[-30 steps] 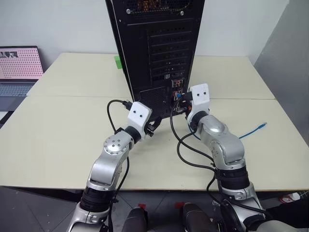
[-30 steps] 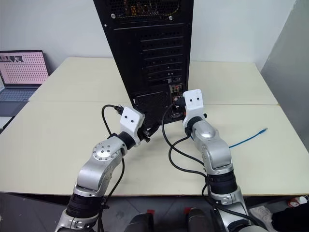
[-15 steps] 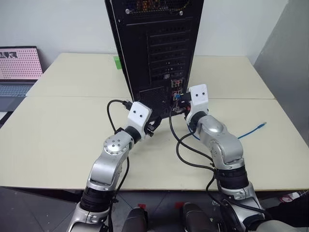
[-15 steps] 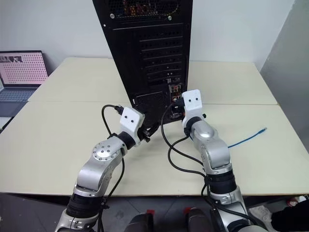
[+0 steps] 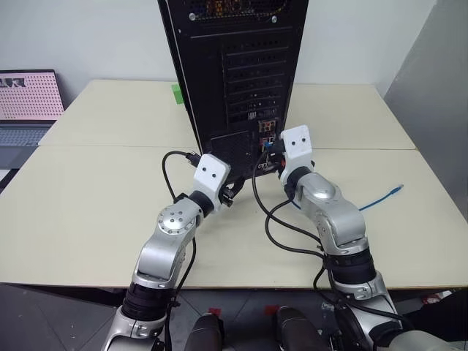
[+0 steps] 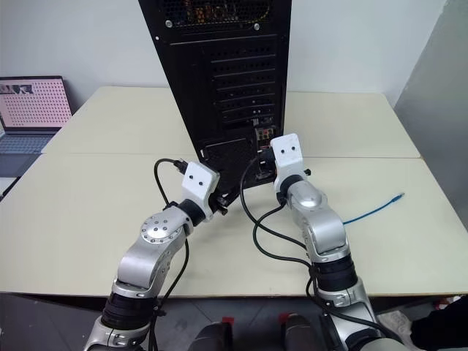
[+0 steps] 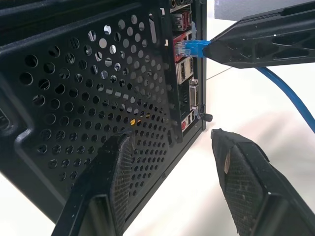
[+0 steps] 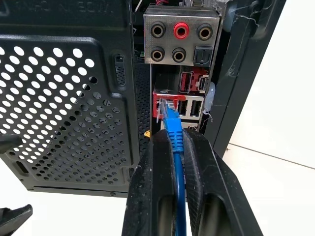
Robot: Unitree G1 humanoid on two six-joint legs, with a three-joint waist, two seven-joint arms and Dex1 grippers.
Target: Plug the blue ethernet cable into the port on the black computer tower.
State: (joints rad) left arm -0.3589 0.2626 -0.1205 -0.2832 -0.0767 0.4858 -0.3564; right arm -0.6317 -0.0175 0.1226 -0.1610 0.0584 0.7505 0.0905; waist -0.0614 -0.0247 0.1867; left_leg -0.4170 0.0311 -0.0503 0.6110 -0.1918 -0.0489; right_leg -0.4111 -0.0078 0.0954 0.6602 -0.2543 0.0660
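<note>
From the head, the black computer tower point(image 5: 234, 73) stands upright near the middle of the counter point(image 5: 95, 197), its rear face toward the robot. Both arms reach forward to its lower rear. The right gripper point(image 5: 272, 151) lies level at the socket cluster; the left gripper point(image 5: 234, 191) points forward and rightward at the tower's lower grille. The blue ethernet cable point(image 5: 380, 199) trails across the counter toward the right edge, its free plug lying flat there. A laptop point(image 5: 25, 110) sits at the far left edge.

In the left wrist view, the left gripper's fingers point(image 7: 115, 182) stand apart, empty, one against the perforated grille. The cable's blue end point(image 7: 193, 47) is pinched in the right gripper, its long axis level, plug tip pointing into the socket cluster.

In the right wrist view, the right gripper point(image 8: 178, 142) is clamped on the cable, whose plug tip meets the port point(image 8: 164, 104), a red-rimmed socket below the round audio jacks; I cannot tell whether it is seated.
</note>
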